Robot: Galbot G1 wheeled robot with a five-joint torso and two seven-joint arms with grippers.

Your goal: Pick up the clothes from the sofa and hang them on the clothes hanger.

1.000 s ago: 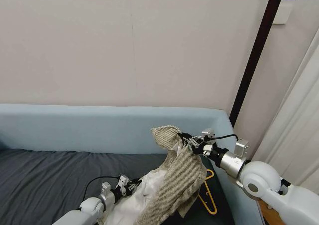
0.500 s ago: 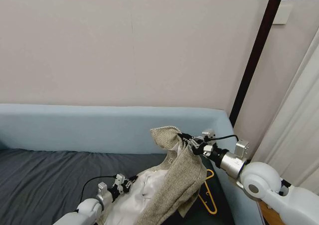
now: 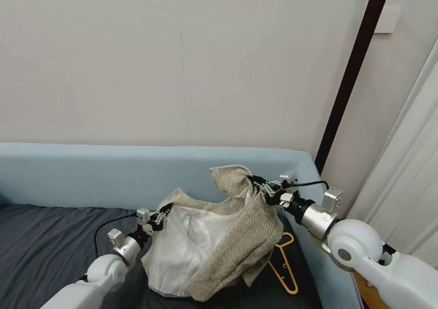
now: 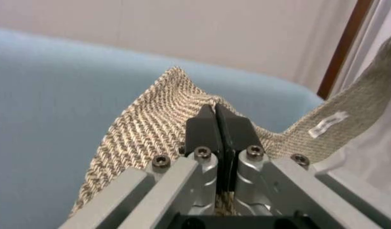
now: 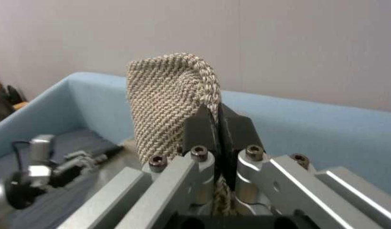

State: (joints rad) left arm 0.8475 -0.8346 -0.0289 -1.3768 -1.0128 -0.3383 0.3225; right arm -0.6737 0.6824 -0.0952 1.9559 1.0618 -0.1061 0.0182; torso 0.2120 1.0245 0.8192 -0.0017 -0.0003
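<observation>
A beige woven garment [image 3: 236, 244] with a white lining [image 3: 179, 247] hangs spread above the sofa, held at two edges. My right gripper [image 3: 257, 185] is shut on its upper right edge, seen close as a fold of weave [image 5: 173, 107] between the fingers [image 5: 198, 129]. My left gripper [image 3: 163, 212] is shut on the left edge, lifted above the seat; the left wrist view shows the fabric [image 4: 151, 138] pinched between its pads [image 4: 205, 129]. A yellow clothes hanger [image 3: 284, 264] lies on the seat under the right arm.
The light-blue sofa [image 3: 102, 175] has a dark grey seat [image 3: 48, 247] and an armrest on the right. A dark vertical pole [image 3: 349, 76] stands beyond the sofa's right end, with a pale curtain [image 3: 410, 179] beside it. A plain wall is behind.
My left gripper has risen from the seat and moved left, pulling the garment's edge up so the white lining spreads open. The right gripper has stayed almost still.
</observation>
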